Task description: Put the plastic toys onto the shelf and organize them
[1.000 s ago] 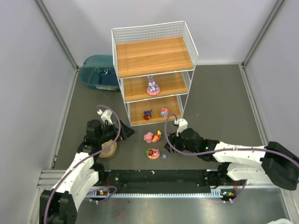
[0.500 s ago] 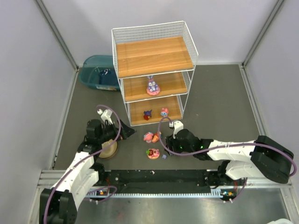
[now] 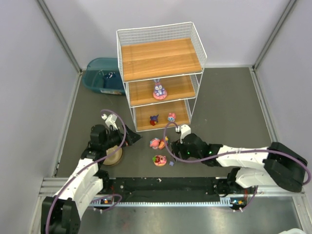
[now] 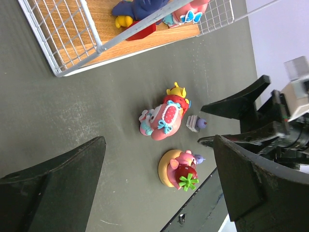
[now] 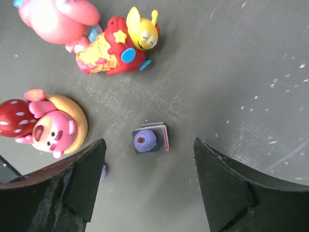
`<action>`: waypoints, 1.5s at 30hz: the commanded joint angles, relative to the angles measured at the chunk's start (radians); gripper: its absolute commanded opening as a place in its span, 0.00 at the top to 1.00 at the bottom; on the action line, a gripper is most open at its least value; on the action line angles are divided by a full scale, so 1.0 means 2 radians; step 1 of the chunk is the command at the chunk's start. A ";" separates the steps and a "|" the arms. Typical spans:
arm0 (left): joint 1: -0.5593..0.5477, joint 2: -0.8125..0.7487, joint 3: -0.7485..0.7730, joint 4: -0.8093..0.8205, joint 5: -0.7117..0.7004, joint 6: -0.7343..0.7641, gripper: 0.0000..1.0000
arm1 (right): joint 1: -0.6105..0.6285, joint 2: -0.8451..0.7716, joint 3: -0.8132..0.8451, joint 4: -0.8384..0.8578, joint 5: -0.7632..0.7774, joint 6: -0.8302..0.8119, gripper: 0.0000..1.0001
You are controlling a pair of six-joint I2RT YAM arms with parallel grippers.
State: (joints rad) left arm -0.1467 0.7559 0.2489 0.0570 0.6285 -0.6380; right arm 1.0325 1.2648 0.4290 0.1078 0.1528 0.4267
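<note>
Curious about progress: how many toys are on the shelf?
3: bunny on the middle board; dark toy and pink toy on the bottom board. More could be hidden.

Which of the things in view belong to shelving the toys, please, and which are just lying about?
Job: shelf; bunny on its middle tier; dark toy and pale pink toy on its bottom tier; pink figure, red-and-yellow toy, strawberry disc toy, small purple piece.
Lying about: teal bin, tan bowl.
</note>
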 commanded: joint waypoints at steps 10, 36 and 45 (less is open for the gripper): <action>-0.002 0.012 0.021 -0.012 0.003 0.004 0.01 | 0.001 -0.251 -0.014 -0.061 0.144 0.059 0.16; -0.002 0.016 0.039 -0.025 -0.057 0.010 0.01 | -0.113 -0.258 -0.100 0.032 0.020 0.014 0.23; -0.002 -0.011 0.034 -0.039 -0.089 0.015 0.01 | -0.072 -0.210 -0.044 -0.006 0.040 -0.067 0.16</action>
State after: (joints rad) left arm -0.1471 0.7540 0.2955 -0.0288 0.4786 -0.6243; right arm 0.8303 0.7822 0.2459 0.1162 0.1761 0.3897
